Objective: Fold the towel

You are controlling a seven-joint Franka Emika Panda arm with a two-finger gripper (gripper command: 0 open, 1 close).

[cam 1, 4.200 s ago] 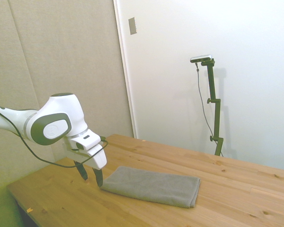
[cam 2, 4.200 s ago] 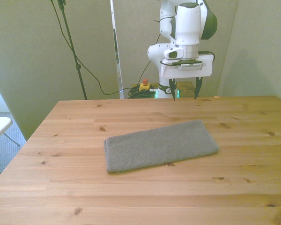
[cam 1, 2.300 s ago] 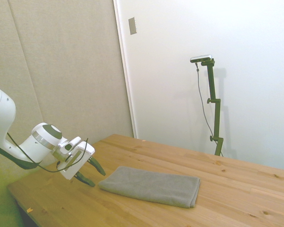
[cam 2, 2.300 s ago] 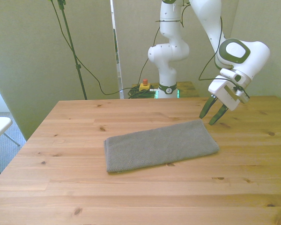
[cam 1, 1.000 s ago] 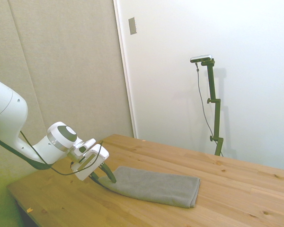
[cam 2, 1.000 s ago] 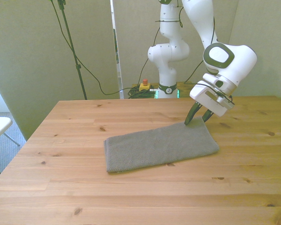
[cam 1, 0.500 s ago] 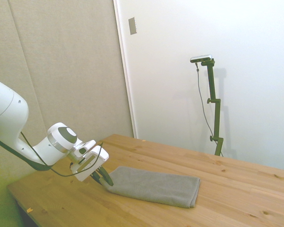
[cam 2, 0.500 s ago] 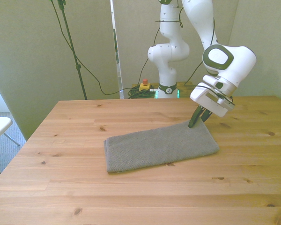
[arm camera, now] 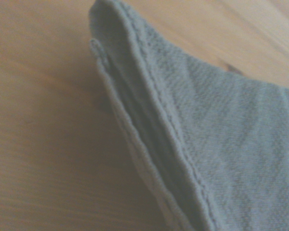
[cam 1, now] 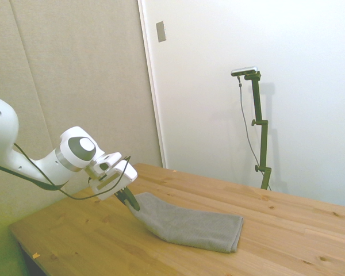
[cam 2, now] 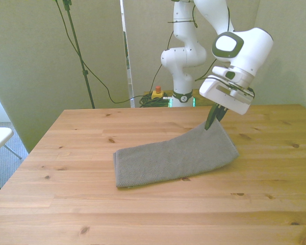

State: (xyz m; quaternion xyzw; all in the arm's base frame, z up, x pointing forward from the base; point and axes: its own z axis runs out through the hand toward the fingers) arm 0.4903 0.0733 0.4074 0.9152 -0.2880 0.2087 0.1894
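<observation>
Jaws pinched tight on one corner, the gripper [cam 2: 212,121] holds the grey towel [cam 2: 173,155] lifted at the front view's far right, layered hems gaping, the rest flat mid-table [cam 2: 81,204] with bare wood open all round its edges.

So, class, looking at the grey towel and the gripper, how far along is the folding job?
Done: the gripper has pinched one corner of the towel. In hand: that corner is raised off the table while the rest lies flat. Left: carrying it across to the opposite end and releasing; no new fold shows yet.
</observation>
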